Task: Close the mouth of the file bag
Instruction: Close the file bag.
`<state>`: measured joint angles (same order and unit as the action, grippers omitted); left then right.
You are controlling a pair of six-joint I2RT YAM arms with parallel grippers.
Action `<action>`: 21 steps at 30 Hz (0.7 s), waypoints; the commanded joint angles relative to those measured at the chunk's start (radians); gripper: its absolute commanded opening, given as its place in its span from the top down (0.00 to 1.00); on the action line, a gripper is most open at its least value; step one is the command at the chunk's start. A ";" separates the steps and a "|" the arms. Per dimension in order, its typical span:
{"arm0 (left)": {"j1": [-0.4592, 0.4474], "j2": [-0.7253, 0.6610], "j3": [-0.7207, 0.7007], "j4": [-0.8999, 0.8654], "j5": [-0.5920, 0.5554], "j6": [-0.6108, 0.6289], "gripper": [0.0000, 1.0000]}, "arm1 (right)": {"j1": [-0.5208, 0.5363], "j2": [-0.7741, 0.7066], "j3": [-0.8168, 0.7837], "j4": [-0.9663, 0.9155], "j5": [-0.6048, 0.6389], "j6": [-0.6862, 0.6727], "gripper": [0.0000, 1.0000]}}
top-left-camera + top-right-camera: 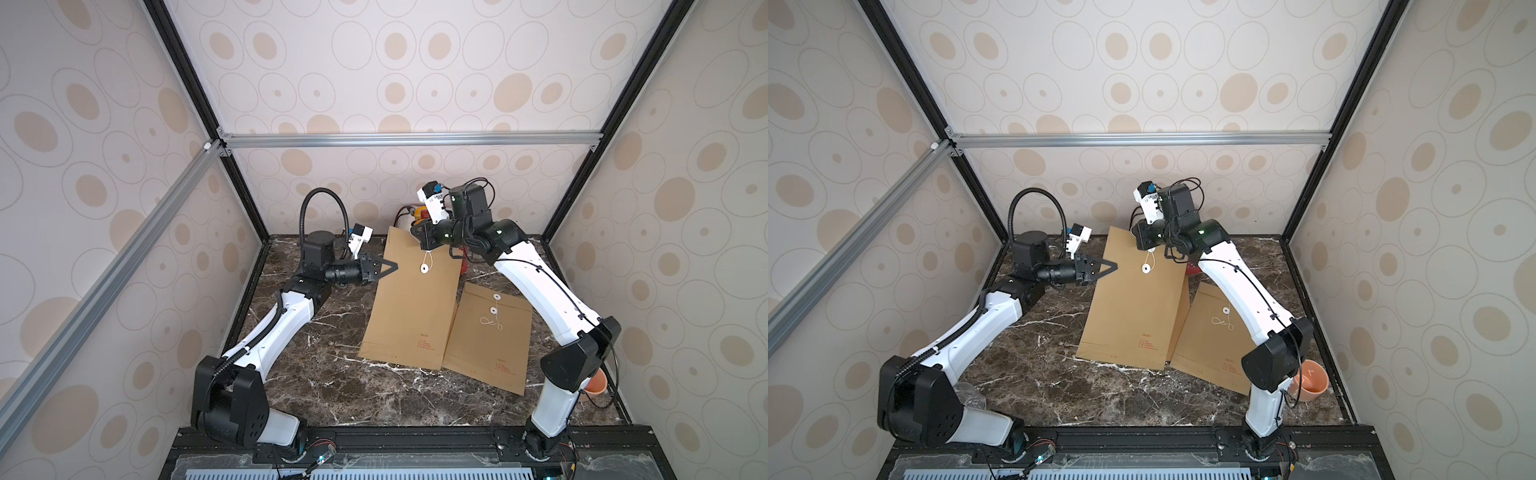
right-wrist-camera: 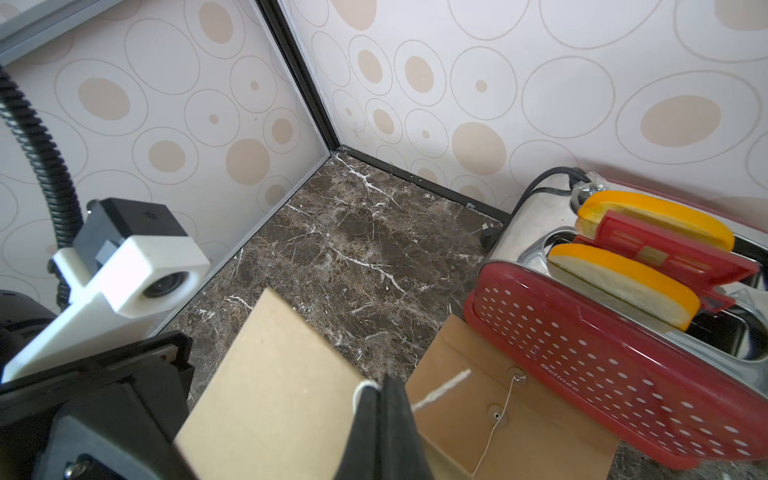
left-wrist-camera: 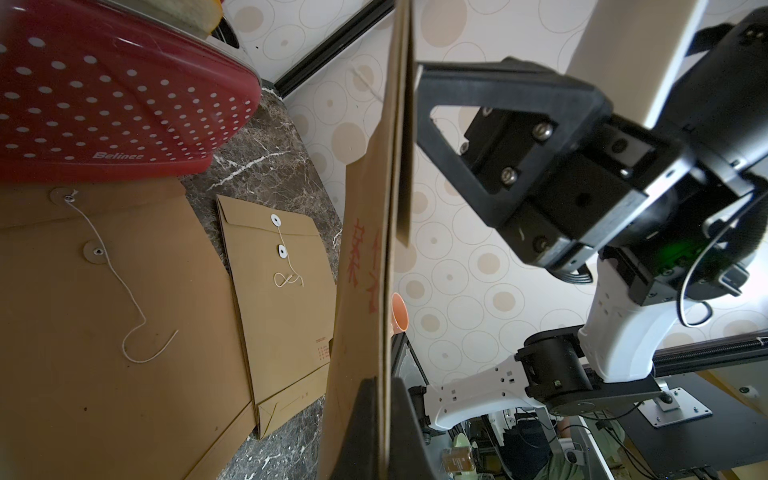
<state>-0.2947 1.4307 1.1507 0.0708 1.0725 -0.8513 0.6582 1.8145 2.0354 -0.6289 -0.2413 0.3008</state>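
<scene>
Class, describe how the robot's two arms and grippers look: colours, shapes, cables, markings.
Both the left arm and right arm have glossy white link shells with black joint housings. The left gripper and right gripper are matte black with triangular open-frame fingers. A ribbed black hose loops above the left arm; thin black cables run along the right arm, which shows small green lights.
</scene>
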 commanded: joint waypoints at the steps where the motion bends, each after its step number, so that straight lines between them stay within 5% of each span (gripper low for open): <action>1: -0.006 0.005 0.047 0.009 0.016 0.027 1.00 | 0.021 -0.018 0.023 -0.003 0.004 -0.012 1.00; 21: -0.013 0.009 0.049 0.006 0.020 0.027 1.00 | 0.113 0.029 0.143 -0.038 -0.031 -0.069 1.00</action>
<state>-0.2993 1.4311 1.1515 0.0704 1.0721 -0.8471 0.7498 1.8172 2.1517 -0.6609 -0.2531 0.2554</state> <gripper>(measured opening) 0.052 0.042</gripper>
